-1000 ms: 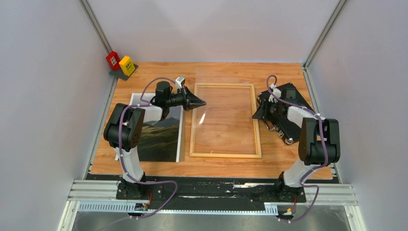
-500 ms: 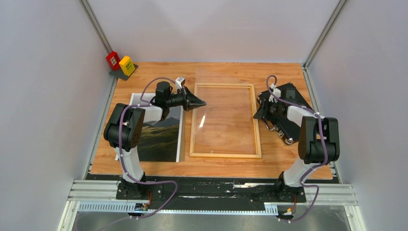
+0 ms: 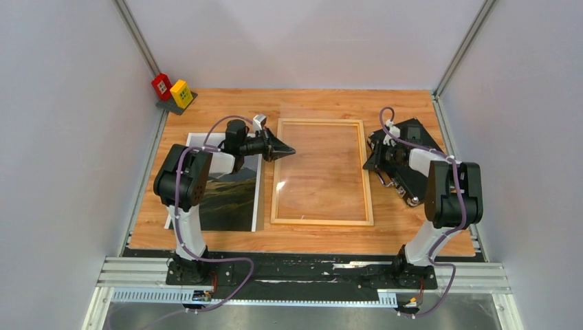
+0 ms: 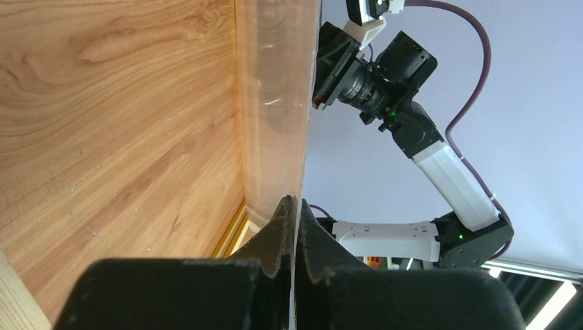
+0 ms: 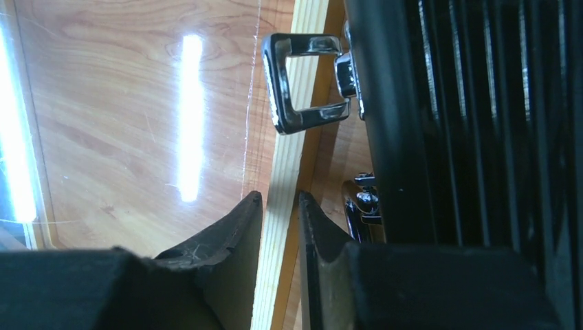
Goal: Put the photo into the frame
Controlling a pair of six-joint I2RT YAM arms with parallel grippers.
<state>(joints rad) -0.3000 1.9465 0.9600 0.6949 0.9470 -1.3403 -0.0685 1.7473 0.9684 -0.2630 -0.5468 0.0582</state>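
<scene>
The frame (image 3: 368,199), a thin light-wood rectangle, lies flat mid-table. My left gripper (image 3: 291,149) is at its left rail, shut on the edge of the clear pane (image 4: 275,103). In the left wrist view, the thin sheet runs between the closed fingertips (image 4: 294,201). My right gripper (image 3: 368,159) straddles the frame's right rail (image 5: 295,137) and is shut on it, one finger (image 5: 240,220) inside and the other outside (image 5: 280,196). The photo (image 3: 234,199), dark mountains with a white border, lies face up left of the frame, partly under my left arm.
A black case (image 3: 412,165) with metal handles (image 5: 302,82) sits right beside the frame's right rail, under my right arm. Red and yellow blocks (image 3: 172,93) stand at the back left corner. Grey walls close in the table on three sides.
My left arm has shifted slightly and its gripper sits a touch lower at the frame's left rail. The glint on the pane is smaller. The right arm has barely moved.
</scene>
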